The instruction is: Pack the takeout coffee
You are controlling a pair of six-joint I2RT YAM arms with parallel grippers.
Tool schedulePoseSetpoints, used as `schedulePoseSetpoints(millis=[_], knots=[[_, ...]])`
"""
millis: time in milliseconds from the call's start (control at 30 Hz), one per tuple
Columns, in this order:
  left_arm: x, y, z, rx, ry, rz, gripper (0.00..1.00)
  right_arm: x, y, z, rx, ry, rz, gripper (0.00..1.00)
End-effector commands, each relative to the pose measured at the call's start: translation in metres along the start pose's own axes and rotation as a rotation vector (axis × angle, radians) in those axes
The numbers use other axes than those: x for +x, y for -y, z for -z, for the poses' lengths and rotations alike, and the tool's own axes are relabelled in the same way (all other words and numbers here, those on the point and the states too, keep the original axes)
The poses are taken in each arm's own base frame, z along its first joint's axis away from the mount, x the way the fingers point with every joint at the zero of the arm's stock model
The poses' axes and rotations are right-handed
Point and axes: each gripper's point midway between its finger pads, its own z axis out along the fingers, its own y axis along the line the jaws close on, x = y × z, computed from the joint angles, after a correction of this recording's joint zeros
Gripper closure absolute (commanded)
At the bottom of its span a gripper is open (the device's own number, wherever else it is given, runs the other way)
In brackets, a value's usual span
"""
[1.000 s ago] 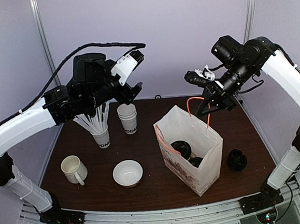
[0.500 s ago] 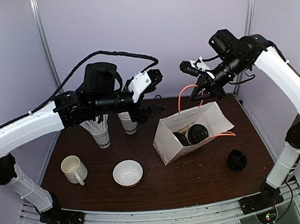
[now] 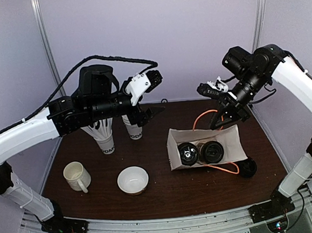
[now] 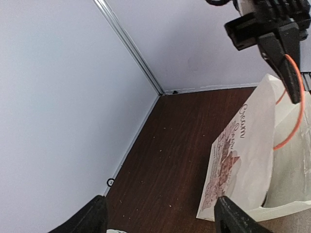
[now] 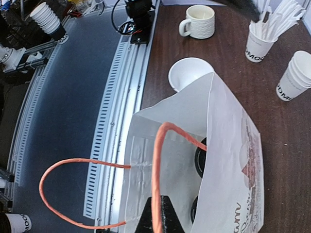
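A white paper bag (image 3: 203,137) with orange cord handles stands at the table's centre right, its mouth open toward the top camera. The takeout coffee sits inside it as two black-lidded cups (image 3: 188,153) (image 3: 212,151); the right wrist view shows only the edges of their lids (image 5: 200,158). My right gripper (image 3: 219,121) is shut on one orange handle (image 5: 156,165), just above the bag's far rim. The other handle (image 3: 225,168) hangs loose at the front. My left gripper (image 3: 146,115) hovers open and empty to the left of the bag, with the bag's printed side (image 4: 243,155) ahead of it.
A loose black lid (image 3: 248,167) lies at the bag's right corner. On the left stand a stack of lidless paper cups (image 3: 134,128), a cup of stir sticks (image 3: 105,139), a handled mug (image 3: 76,175) and a white bowl (image 3: 133,180).
My right gripper moved down and right with the handle, and the tilted bag settled with its mouth facing up. My left gripper moved right and down, then drew back a little to the left.
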Motion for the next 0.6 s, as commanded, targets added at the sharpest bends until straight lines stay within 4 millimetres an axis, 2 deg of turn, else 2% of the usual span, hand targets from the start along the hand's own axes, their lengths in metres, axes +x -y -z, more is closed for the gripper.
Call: schedulePoseSetpoints(millis=[0, 133, 233, 433, 567], knots=[[-0.022, -0.024, 0.013, -0.104, 0.063, -0.017, 0.21, 0.004, -0.042, -0.005, -0.119, 0.005, 0.006, 1.0], [-0.024, -0.03, 0.017, -0.132, 0.063, -0.018, 0.21, 0.004, -0.063, -0.007, -0.181, 0.009, 0.009, 1.0], [-0.02, -0.033, 0.016, -0.151, 0.047, -0.018, 0.21, 0.009, -0.064, -0.01, -0.186, -0.013, 0.005, 1.0], [-0.017, -0.036, 0.02, -0.169, 0.035, -0.006, 0.21, 0.003, -0.051, -0.009, -0.143, -0.024, 0.015, 1.0], [-0.012, -0.043, 0.024, -0.21, 0.011, -0.005, 0.21, -0.007, -0.022, -0.005, -0.028, -0.014, 0.016, 1.0]])
